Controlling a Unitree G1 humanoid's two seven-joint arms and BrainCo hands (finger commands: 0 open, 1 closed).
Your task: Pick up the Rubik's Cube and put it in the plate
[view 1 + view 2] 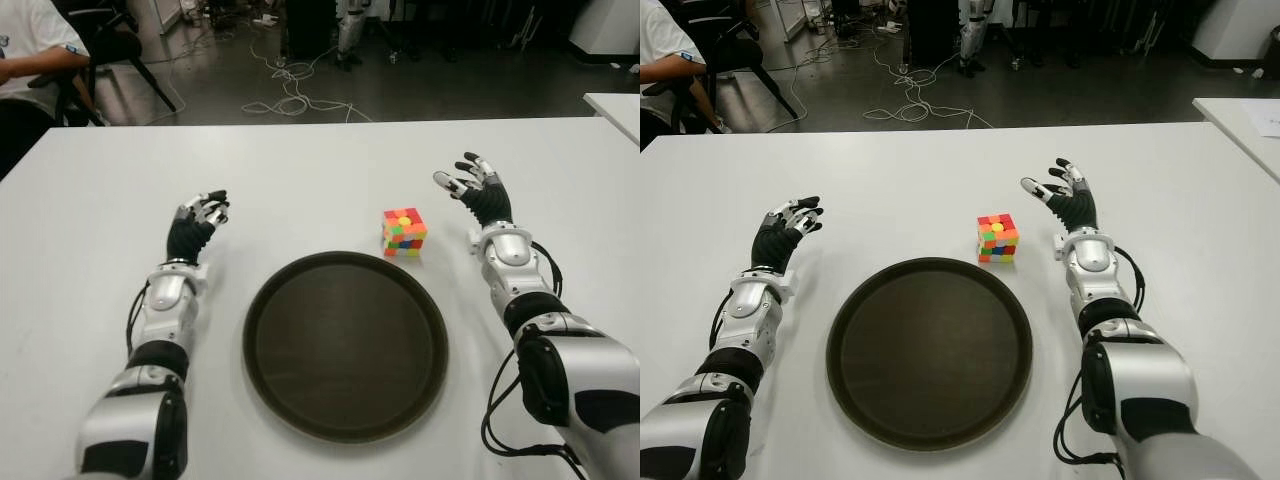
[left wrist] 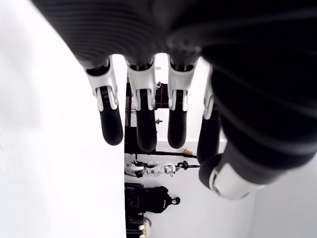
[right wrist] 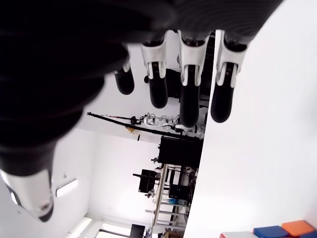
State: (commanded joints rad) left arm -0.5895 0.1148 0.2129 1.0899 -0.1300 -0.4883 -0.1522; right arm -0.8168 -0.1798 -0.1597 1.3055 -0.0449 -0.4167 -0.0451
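Observation:
A Rubik's Cube [image 1: 404, 232] with bright mixed colours sits on the white table [image 1: 300, 170], just beyond the far right rim of a round dark brown plate [image 1: 346, 344]. The plate holds nothing. My right hand [image 1: 474, 186] is raised to the right of the cube, a short gap away, fingers spread and holding nothing. A corner of the cube [image 3: 277, 231] shows in the right wrist view. My left hand [image 1: 203, 215] is up on the left of the plate, fingers relaxed and empty.
A person's arm [image 1: 40, 60] and a chair [image 1: 110, 50] are beyond the table's far left corner. Cables [image 1: 290, 95] lie on the floor behind. Another white table edge [image 1: 615, 105] shows at the far right.

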